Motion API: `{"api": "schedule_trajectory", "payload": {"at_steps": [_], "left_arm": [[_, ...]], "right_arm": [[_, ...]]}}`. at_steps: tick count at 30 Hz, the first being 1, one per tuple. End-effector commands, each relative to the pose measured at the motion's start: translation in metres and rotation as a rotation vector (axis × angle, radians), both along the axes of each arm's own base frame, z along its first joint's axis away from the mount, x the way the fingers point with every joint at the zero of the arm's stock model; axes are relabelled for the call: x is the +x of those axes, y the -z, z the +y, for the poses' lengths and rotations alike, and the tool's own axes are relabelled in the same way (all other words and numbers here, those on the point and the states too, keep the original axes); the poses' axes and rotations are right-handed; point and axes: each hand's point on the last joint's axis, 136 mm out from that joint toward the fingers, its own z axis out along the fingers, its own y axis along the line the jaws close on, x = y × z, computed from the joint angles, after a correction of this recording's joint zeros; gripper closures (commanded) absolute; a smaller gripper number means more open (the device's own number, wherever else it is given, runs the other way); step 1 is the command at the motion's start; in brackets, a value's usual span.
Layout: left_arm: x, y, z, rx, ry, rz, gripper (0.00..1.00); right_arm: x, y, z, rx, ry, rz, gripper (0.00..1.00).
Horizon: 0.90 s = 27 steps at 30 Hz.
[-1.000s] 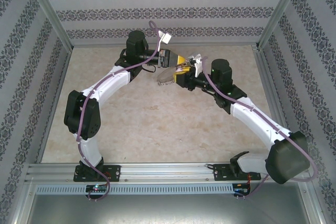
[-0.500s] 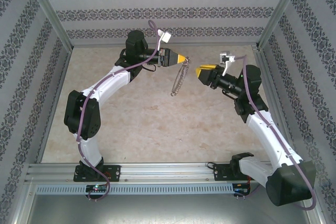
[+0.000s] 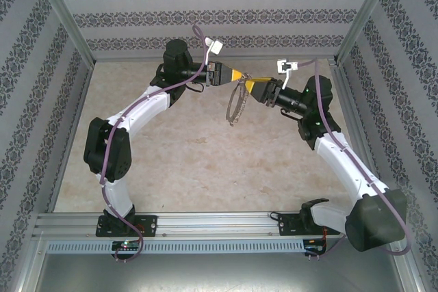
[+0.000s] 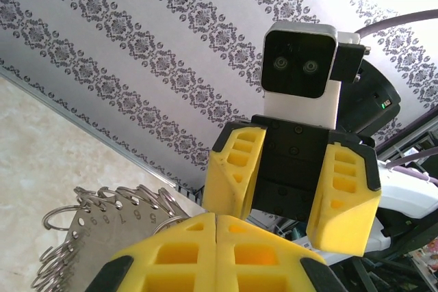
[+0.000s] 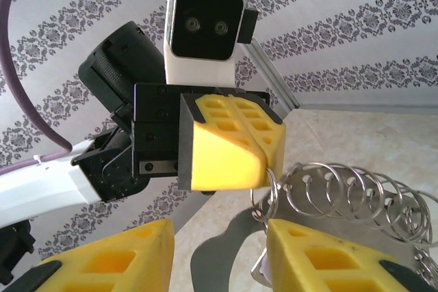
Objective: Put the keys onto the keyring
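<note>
My left gripper (image 3: pixel 236 76) is shut on the keyring (image 3: pixel 235 106), a thin grey hoop hanging below it over the table's far middle. In the right wrist view its yellow fingers (image 5: pixel 229 145) pinch a wire loop at the top of the keyring (image 5: pixel 342 189). My right gripper (image 3: pixel 255 87) faces it from the right, open, its jaws close to the keyring. A tiny pale key (image 5: pixel 262 269) hangs by the inner face of one right finger (image 5: pixel 328 254). The left wrist view shows the keyring (image 4: pixel 102 230) beside my shut left gripper (image 4: pixel 217 218), with the right gripper (image 4: pixel 280 218) opposite.
Patterned walls and metal frame posts (image 3: pixel 65 22) enclose the beige table (image 3: pixel 205 169). Both arms reach to the far middle, their elbows out toward the side walls. A purple cable (image 3: pixel 301 66) loops off the right wrist.
The right gripper left the keyring, swung away right, then came back close to it. The left gripper has held still, and the keyring now hangs freely from it.
</note>
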Motion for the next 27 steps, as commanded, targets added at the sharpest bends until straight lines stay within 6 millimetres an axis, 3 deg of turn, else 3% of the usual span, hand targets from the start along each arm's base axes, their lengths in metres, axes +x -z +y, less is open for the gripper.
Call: {"api": "schedule_trajectory", "payload": {"at_steps": [1, 8, 15, 23, 27], "left_arm": [[-0.001, -0.007, -0.005, -0.030, 0.010, -0.044, 1.00], [0.000, -0.008, -0.007, -0.035, 0.009, -0.042, 1.00], [0.001, -0.009, -0.006, -0.038, 0.002, -0.043, 1.00], [0.001, -0.009, -0.006, -0.042, 0.004, -0.043, 1.00], [0.001, -0.008, -0.006, -0.041, 0.003, -0.040, 1.00]], "right_arm": [[-0.003, -0.016, 0.007, 0.016, -0.042, -0.051, 0.60], [0.001, -0.006, 0.011, 0.007, -0.057, -0.030, 0.63], [-0.003, 0.000, 0.015, -0.001, -0.080, -0.019, 0.75], [-0.004, 0.008, 0.017, -0.010, -0.085, -0.006, 0.76], [-0.003, 0.004, 0.008, -0.009, -0.058, -0.021, 0.71]]}}
